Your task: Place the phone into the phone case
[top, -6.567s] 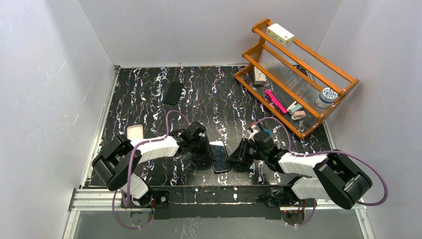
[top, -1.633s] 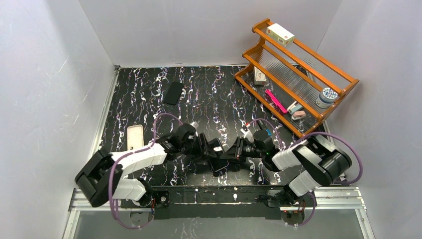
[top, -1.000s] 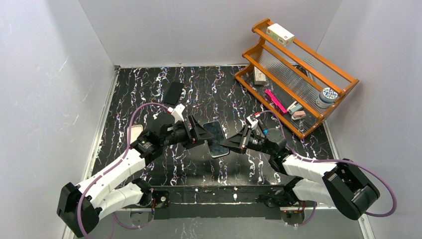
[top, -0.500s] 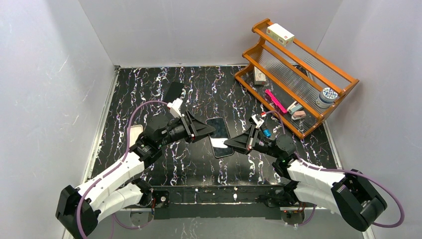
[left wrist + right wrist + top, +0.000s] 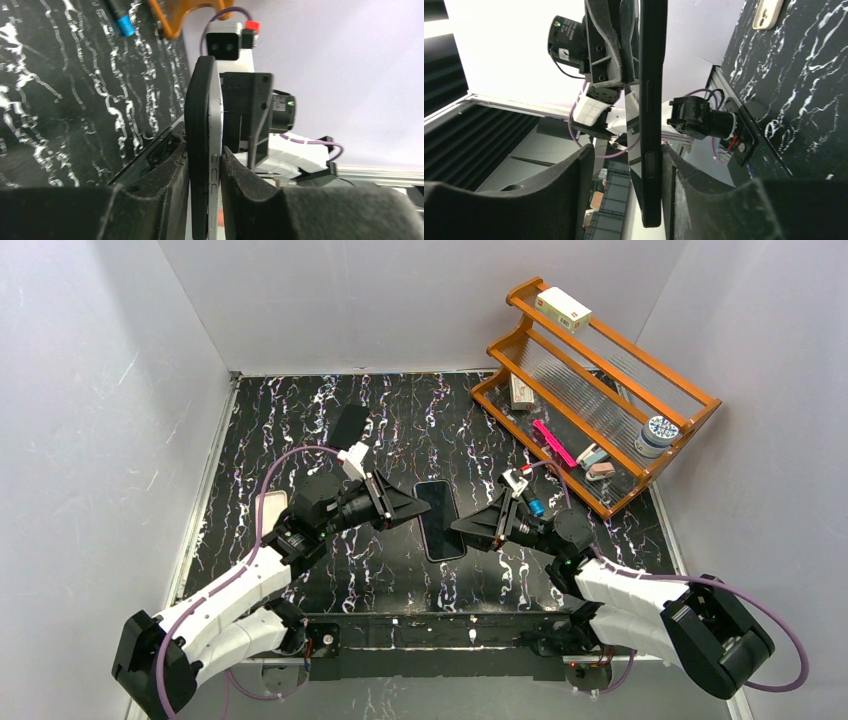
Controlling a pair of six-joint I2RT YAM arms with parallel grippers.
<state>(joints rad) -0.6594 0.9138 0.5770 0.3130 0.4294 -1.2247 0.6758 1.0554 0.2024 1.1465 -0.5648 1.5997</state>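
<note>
A dark phone (image 5: 438,518) in a black case hangs above the table's middle, between my two grippers. In the left wrist view the black case (image 5: 199,125) and the phone's silver edge (image 5: 215,130) lie side by side, with the phone's edge standing proud of the case. My left gripper (image 5: 413,508) is shut on both (image 5: 205,160). My right gripper (image 5: 463,528) is open around the opposite edge. In the right wrist view the case (image 5: 651,75) touches the right finger (image 5: 674,170), with a wide gap to the other finger.
A beige phone case (image 5: 268,506) lies on the table at the left, also showing in the right wrist view (image 5: 766,12). A black phone-like slab (image 5: 348,426) lies farther back. A wooden rack (image 5: 600,390) with small items stands at the back right. A blue pen (image 5: 535,506) lies near it.
Both arms lifted the phone and case high off the table, almost straight up. In the last half second the phone turned straighter.
</note>
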